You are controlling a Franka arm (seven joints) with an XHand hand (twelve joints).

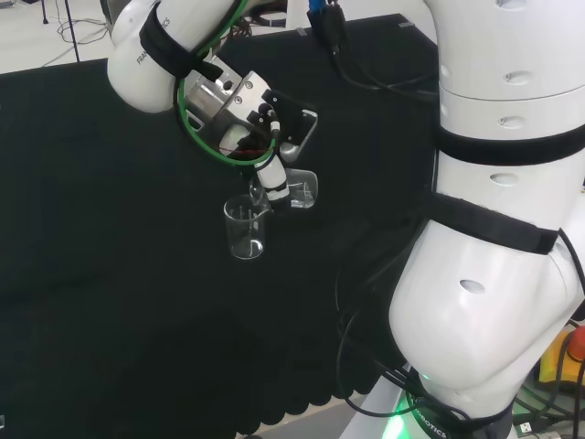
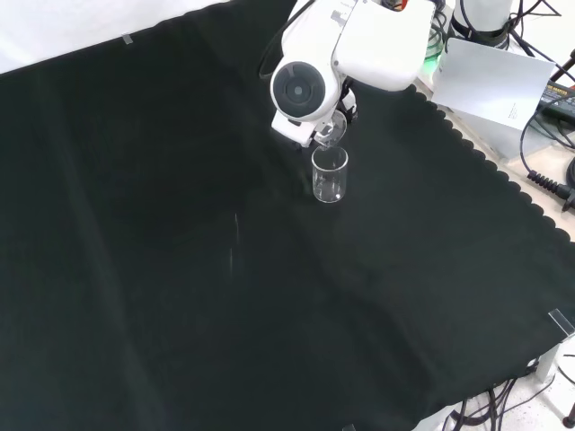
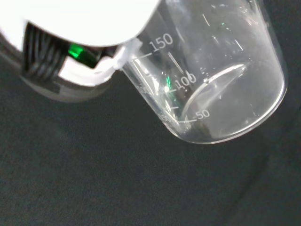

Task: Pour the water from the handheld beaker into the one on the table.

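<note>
In the head view my hand is shut on a clear handheld beaker, tipped on its side with its lip toward the table beaker, which stands upright on the cloth just below. The front view has the handheld beaker tilted right over the rim of the table beaker, partly behind the arm's white link. Close up in the wrist view, the handheld beaker has printed graduations and a little water pooled along its lower side, beside a white part of the hand.
Black cloth covers the bench, with open cloth around the table beaker. The arm's big white links stand at the head view's right. Cables and a grey sheet lie beyond the cloth's scalloped edge.
</note>
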